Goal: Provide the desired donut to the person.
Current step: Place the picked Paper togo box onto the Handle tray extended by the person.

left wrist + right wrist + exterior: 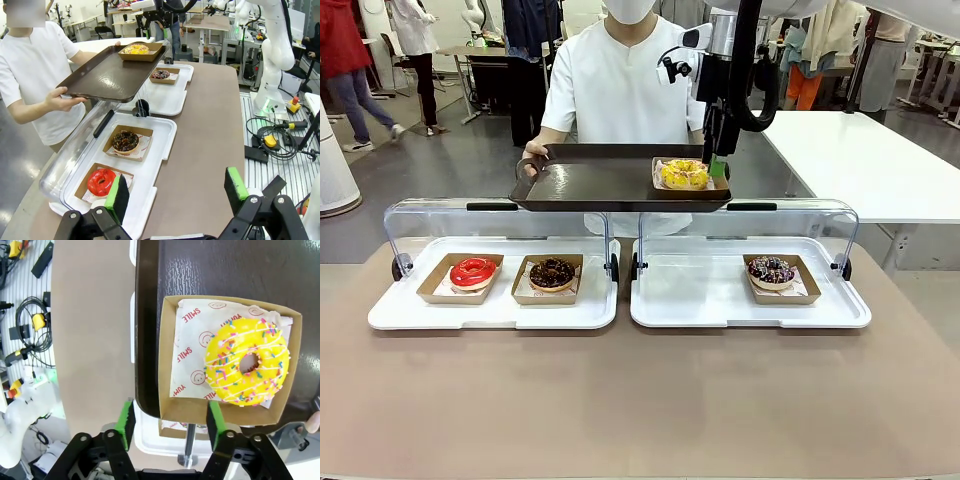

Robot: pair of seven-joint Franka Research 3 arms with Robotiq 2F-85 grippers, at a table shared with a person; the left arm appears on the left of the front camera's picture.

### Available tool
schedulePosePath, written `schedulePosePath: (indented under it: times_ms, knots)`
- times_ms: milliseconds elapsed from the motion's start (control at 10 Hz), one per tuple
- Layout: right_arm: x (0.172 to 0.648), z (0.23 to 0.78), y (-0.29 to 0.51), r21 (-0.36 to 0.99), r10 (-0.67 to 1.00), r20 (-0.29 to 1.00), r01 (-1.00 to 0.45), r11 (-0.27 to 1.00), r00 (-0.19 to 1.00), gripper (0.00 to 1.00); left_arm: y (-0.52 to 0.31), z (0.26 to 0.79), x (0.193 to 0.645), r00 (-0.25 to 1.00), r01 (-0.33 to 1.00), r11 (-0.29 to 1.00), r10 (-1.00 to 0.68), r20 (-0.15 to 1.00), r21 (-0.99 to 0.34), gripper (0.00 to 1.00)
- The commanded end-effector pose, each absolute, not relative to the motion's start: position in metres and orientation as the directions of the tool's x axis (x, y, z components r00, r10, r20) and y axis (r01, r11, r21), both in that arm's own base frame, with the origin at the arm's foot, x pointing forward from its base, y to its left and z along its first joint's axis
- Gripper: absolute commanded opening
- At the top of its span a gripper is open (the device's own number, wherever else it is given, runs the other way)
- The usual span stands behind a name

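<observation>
My right gripper (pixel 170 424) hangs over the near edge of the brown tray (pixel 200 270). Its pads are apart and pinch nothing, with only the box (pixel 185 407) corner below them. The yellow donut (pixel 247 367) sits in that box on the tray, so I judge the handover nearly done and my step is to clear out. I should rise straight up with the pads kept wide, so neither catches the box wall. The tray is only hand-held, and a nudge could tip it.

My left gripper (pixel 175 195) hovers over the desk (pixel 640 400), open wide and empty, well away from the red donut (pixel 101 181). The chocolate donut (pixel 125 141) lies next to it on the same white tray (pixel 500 312). A dark sprinkled donut (pixel 771 270) lies on the other tray. Clear lids (pixel 500 215) stand raised behind both, just under the brown tray, so my retreat should stay above them. Beyond, the person (pixel 620 80) grips the brown tray with a hand (pixel 532 162)
</observation>
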State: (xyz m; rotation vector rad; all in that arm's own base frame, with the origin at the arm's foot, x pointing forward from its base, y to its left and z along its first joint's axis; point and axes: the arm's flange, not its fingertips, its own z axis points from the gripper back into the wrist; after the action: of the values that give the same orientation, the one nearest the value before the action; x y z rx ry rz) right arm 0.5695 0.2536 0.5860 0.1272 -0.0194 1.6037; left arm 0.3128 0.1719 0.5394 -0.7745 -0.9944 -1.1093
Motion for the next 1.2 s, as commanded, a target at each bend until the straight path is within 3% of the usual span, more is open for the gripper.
schedulePosePath:
  times_ms: [0, 600, 1100]
  knots:
    - [0.57, 0.592, 0.251, 0.083, 0.992, 0.116, -0.995, -0.058, -0.049, 1.0, 0.172, 0.54, 0.312, 0.119, 0.96, 0.281, -0.346, 0.931, -0.018, 1.0]
    - [0.561, 0.592, 0.248, 0.074, 0.994, 0.096, -0.995, -0.061, -0.054, 1.0, 0.172, 0.54, 0.312, 0.119, 0.96, 0.281, -0.346, 0.931, -0.018, 1.0]
    - [0.471, 0.607, 0.204, -0.033, 1.0, 0.006, -0.999, -0.014, -0.015, 1.0, 0.172, 0.54, 0.312, 0.119, 0.96, 0.281, -0.346, 0.931, -0.018, 1.0]
